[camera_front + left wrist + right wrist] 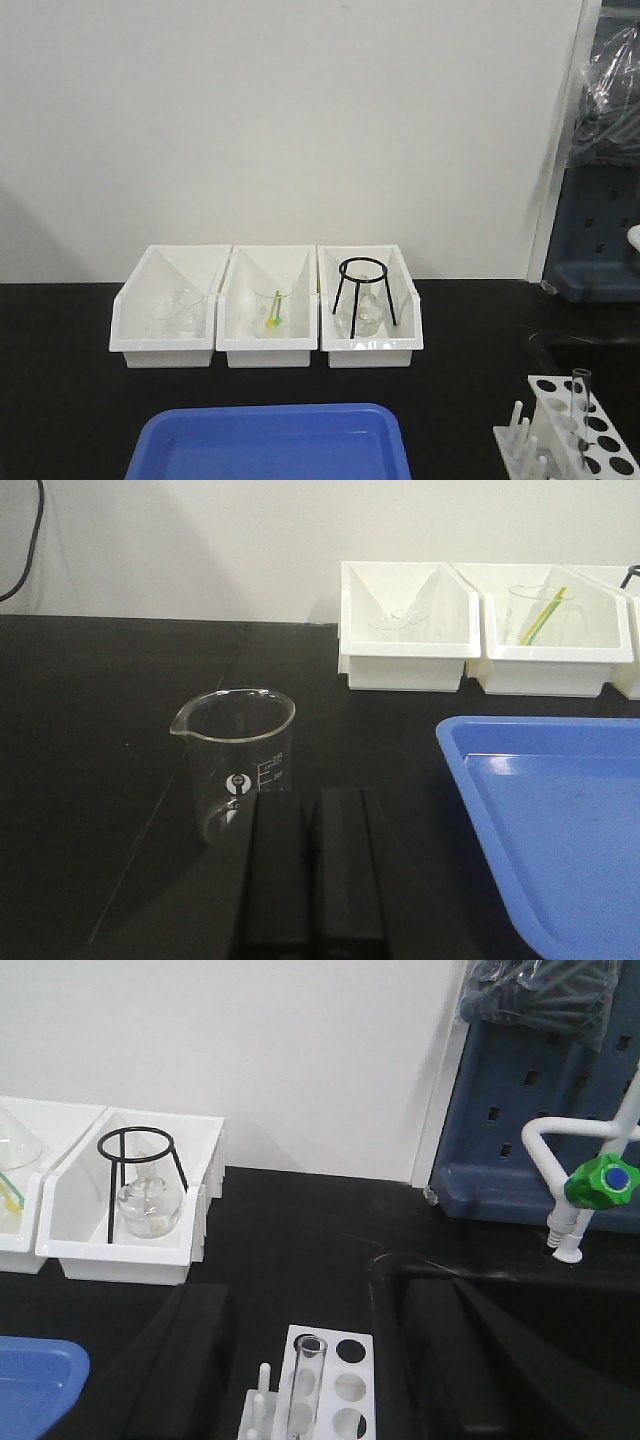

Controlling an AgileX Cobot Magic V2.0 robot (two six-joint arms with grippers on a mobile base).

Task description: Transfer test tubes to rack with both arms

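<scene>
Slim clear glass test tube (305, 1385) upright in small white holed rack (345, 1390), below right jaws, seemingly spread; left jaws pressed together.

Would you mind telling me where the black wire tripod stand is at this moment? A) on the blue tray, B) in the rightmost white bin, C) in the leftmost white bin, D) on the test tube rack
B: the tripod stand stands inside the rightmost white bin, over a small glass flask.
</scene>
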